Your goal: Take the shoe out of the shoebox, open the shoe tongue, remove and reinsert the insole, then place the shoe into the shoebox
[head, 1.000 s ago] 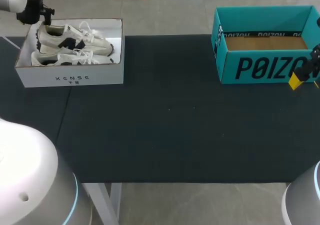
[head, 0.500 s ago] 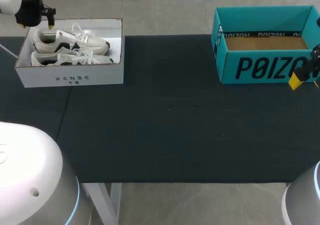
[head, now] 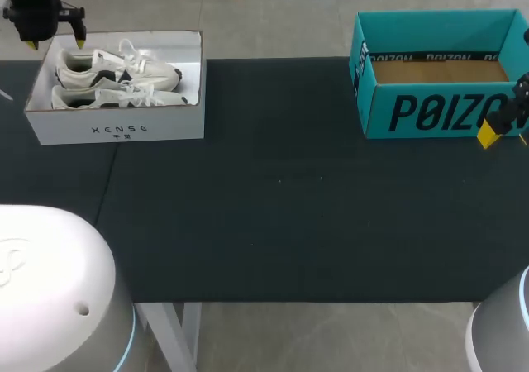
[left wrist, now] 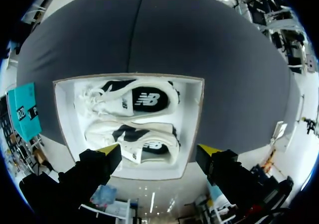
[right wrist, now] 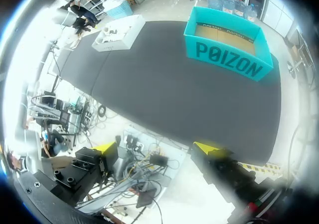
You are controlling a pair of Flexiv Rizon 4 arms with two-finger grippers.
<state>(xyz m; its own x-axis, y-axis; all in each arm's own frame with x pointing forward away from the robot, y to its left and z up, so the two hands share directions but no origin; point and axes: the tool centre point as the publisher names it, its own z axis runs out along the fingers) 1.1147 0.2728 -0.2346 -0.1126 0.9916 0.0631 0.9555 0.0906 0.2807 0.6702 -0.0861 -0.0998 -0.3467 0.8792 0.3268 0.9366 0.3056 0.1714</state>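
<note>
While left gripper (left wrist: 157, 152) and right gripper (right wrist: 155, 147) gape, white shoebox (head: 116, 129) holds seemingly paired shoes (head: 116, 66).

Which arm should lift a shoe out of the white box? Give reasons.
Left. The left fingers, open, hang over the white shoebox holding the shoes; the right fingers sit far off by the teal box.

Two boxes stand on one dark mat (head: 273, 207): one white box (head: 116, 128) under the left claw (left wrist: 159, 149), and one teal box (head: 430, 112) near the right claw (right wrist: 157, 148). Two white shoes with dark patches lie side by side in the white box, the farther shoe close to the left claw's tips, the nearer shoe just in front of it.
</note>
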